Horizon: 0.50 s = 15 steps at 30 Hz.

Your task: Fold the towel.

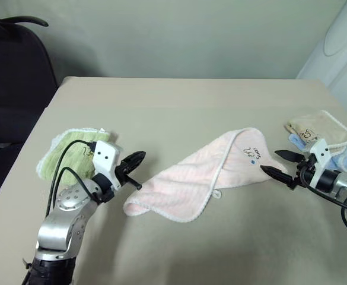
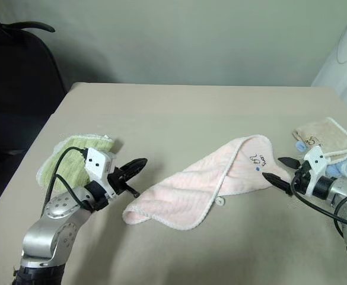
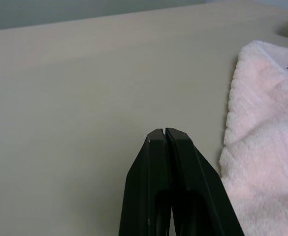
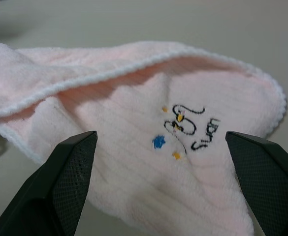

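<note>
A pale pink towel lies loosely doubled over near the middle of the beige surface, its white loop on the near hem. The left pincer, fingers pressed together, sits just off the towel's left end. The right pincer, fingers spread wide, points at the towel's right tip. A green towel lies near the left edge, a beige towel near the right.

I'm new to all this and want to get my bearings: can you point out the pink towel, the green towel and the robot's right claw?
pink towel (image 1: 191,178), left eye view, on its ribbed middle.
green towel (image 1: 63,155), left eye view, on its folded top.
right claw (image 1: 275,162), left eye view, midway between its open fingertips.
</note>
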### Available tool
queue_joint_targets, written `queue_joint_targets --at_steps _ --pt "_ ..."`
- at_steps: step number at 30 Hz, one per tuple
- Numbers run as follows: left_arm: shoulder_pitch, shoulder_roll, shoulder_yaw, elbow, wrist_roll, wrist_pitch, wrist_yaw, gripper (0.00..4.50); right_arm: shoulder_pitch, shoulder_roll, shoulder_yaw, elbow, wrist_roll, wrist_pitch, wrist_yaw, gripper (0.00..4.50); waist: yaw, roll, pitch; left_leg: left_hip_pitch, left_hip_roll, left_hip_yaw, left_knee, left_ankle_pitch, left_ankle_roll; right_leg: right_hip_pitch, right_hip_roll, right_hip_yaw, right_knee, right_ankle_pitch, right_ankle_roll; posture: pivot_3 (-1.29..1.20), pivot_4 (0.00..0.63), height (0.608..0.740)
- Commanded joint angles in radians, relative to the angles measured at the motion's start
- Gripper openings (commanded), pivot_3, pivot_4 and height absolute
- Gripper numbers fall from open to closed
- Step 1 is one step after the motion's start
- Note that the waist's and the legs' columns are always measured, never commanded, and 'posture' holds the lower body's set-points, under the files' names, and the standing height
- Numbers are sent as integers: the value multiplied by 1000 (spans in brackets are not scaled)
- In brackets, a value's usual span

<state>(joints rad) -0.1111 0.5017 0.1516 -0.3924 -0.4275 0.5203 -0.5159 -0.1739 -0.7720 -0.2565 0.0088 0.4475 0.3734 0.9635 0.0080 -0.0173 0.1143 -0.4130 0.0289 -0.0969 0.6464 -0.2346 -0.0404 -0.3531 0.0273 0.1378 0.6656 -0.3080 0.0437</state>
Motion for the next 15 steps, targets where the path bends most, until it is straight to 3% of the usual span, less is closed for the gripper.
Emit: queue_joint_targets --at_steps 1,15 --pt "-16 -4 -3 4 11 -32 -1 110 -18 -7 -26 -4 3 -31 -3 4401 0 0 0 0 0 0 0 0 0 0 0 0 0 0 0 0 150 740" --pt "-31 3 -1 1 13 -34 -15 110 -69 42 2 51 -38 -97 -31 4401 0 0 0 0 0 0 0 0 0 0 0 0 0 0 0 0 150 740"
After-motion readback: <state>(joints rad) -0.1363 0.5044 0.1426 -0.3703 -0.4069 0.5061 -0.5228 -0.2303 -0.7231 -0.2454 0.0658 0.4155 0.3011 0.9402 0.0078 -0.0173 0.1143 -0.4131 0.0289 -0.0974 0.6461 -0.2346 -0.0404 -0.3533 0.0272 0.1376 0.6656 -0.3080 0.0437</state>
